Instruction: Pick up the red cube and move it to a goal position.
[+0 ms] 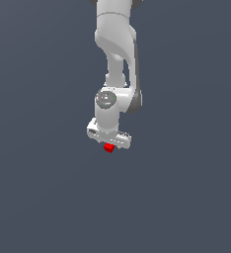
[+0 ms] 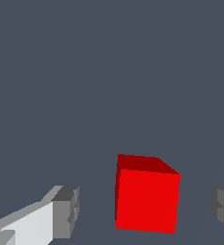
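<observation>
The red cube is a tiny bright red block on the dark grey floor, right under the white gripper in the exterior view. In the wrist view the red cube sits between the two fingertips, with a clear gap on each side. The gripper is open around the cube and does not touch it. The fingers are hidden behind the hand in the exterior view.
The white arm comes down from the top of the exterior view. A plain dark grey floor surrounds the cube on all sides.
</observation>
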`<state>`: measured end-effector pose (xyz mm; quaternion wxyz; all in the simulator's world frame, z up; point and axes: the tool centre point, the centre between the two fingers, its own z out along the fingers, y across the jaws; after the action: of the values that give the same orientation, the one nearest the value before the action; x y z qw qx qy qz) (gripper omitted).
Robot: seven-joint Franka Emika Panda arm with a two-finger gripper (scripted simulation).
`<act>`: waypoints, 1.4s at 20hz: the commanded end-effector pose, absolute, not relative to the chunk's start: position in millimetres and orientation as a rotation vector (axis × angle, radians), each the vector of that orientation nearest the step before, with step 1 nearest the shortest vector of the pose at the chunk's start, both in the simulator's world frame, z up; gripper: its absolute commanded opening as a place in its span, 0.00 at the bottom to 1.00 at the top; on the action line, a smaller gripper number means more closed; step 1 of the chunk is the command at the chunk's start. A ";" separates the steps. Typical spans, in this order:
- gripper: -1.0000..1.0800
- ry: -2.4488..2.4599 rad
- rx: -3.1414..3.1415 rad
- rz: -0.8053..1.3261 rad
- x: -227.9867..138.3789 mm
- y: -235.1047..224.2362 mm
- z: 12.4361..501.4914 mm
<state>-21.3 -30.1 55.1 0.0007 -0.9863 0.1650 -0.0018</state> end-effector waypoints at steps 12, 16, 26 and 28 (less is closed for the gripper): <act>0.00 0.656 -3.073 0.000 -29.2 -32.0 20.0; 0.00 0.656 -3.073 0.000 -29.2 -32.0 20.0; 0.00 0.655 -3.073 0.000 -27.6 -33.7 31.9; 0.00 0.655 -3.073 0.000 -26.4 -35.2 40.9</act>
<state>-27.8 -34.1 34.0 -0.0003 -0.9781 0.2084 0.0008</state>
